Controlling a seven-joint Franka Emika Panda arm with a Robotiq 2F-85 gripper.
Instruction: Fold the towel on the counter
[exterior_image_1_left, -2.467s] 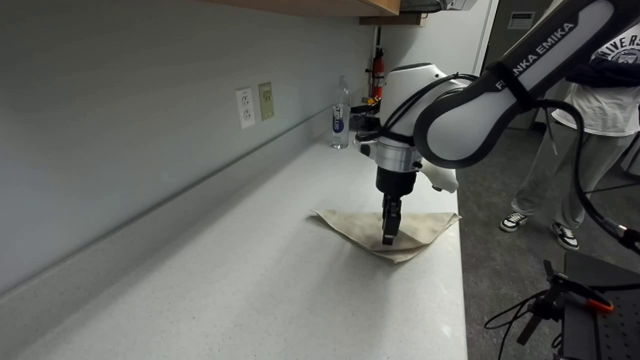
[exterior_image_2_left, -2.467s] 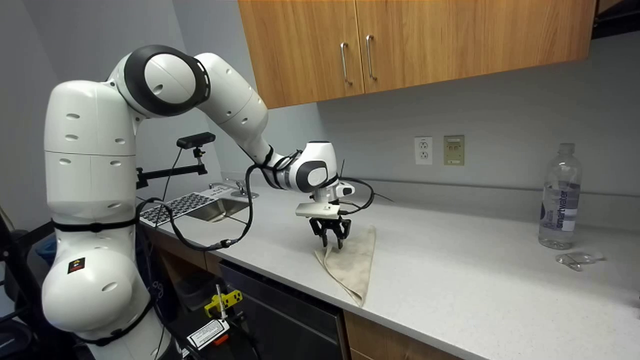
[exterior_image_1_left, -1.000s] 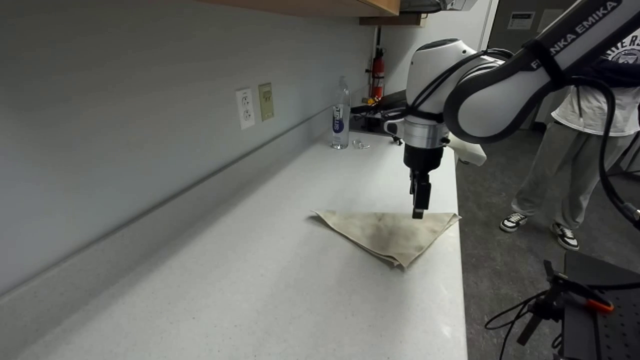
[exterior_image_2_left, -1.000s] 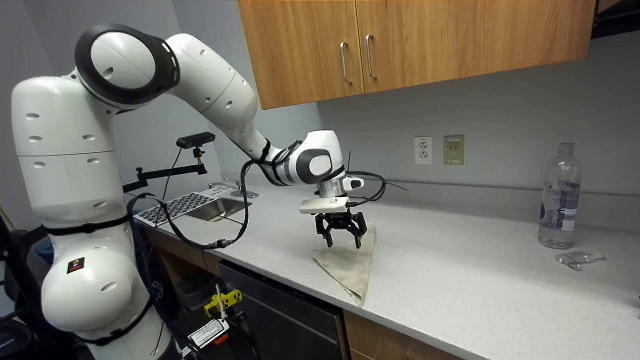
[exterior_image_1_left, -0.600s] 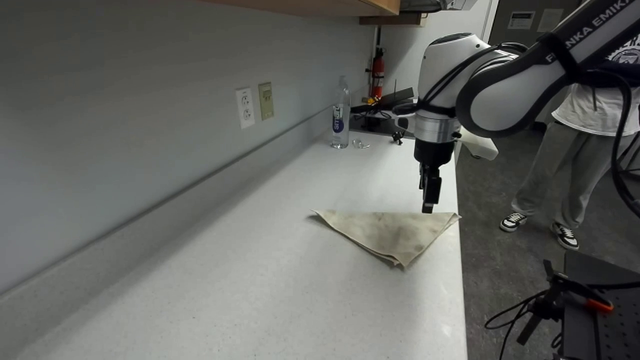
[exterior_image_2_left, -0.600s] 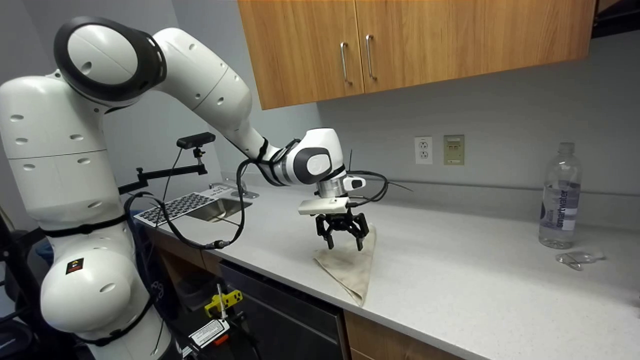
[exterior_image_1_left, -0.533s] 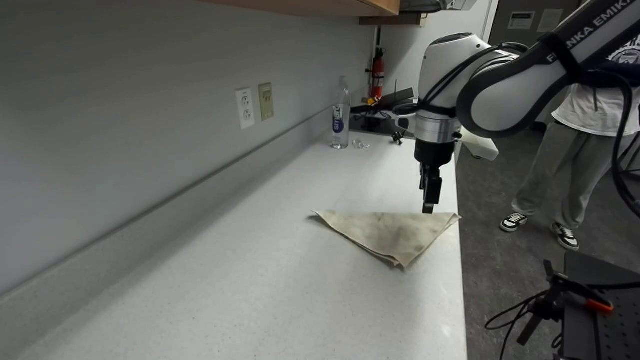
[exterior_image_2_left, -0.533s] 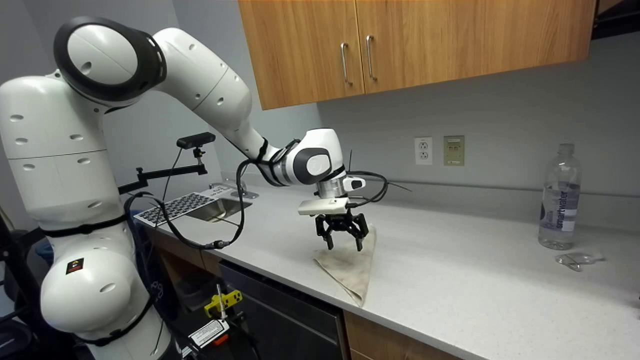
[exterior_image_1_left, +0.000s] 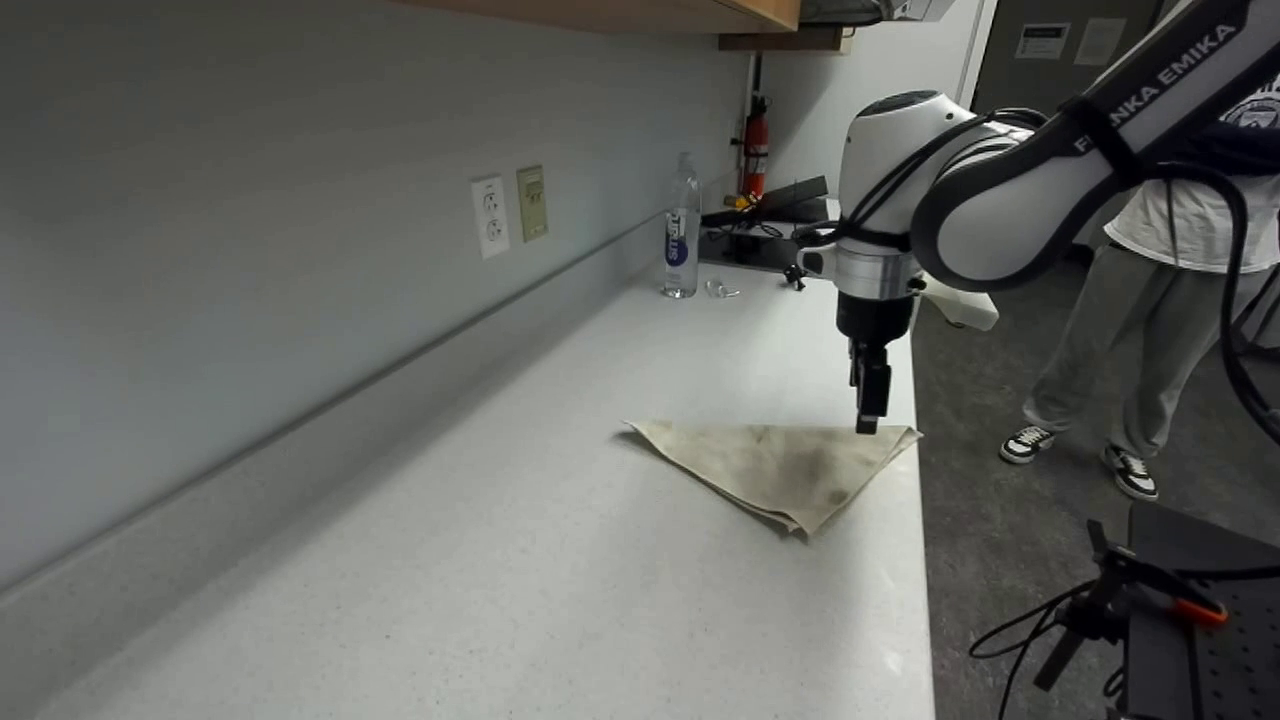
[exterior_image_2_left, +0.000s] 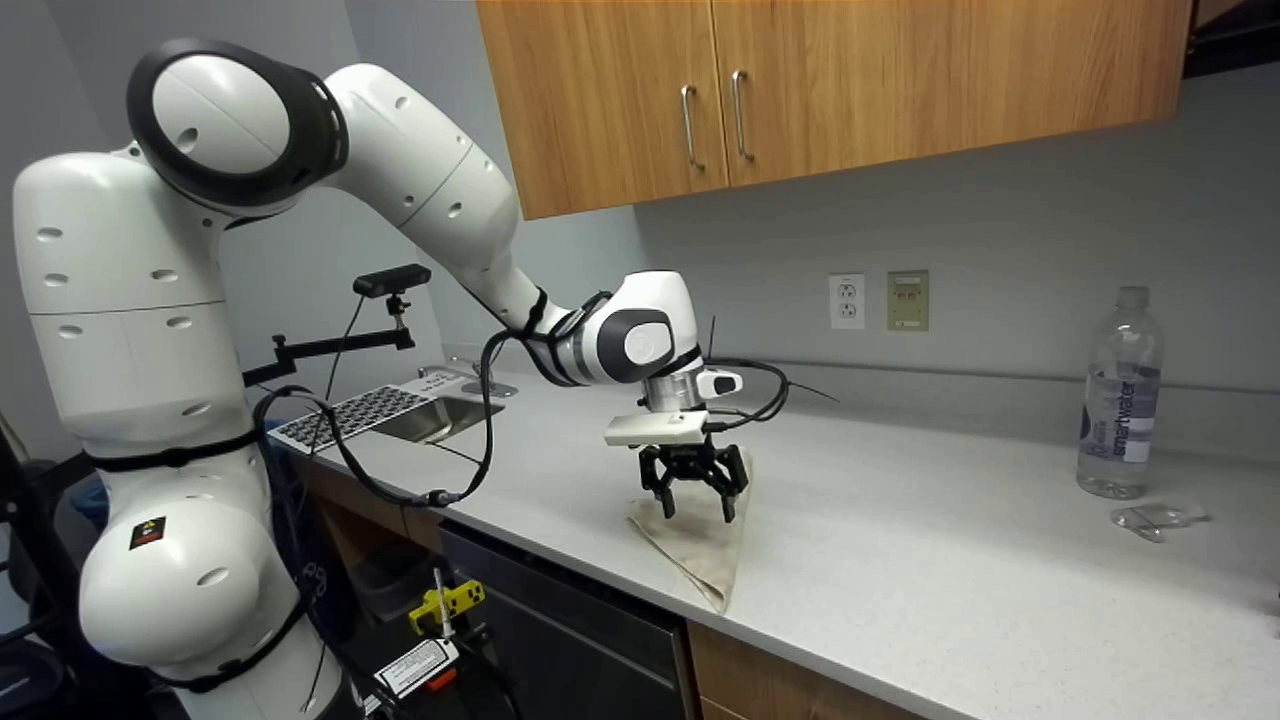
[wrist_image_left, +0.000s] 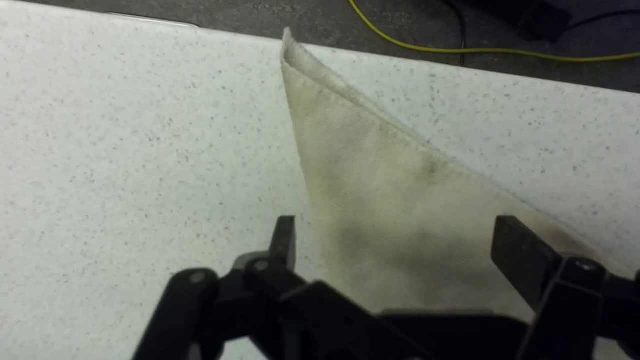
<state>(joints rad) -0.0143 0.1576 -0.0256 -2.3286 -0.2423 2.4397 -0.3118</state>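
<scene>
White speckled counter (exterior_image_1_left: 450, 580), grey wall (exterior_image_2_left: 1000, 220), wooden cabinet (exterior_image_2_left: 900, 75)

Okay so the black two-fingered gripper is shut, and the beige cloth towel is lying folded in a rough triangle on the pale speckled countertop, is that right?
Not quite: the black two-fingered gripper is open, not shut; the wrist view shows its fingers wide apart. The rest is right: the beige cloth towel is lying folded in a rough triangle on the pale speckled countertop.
</scene>
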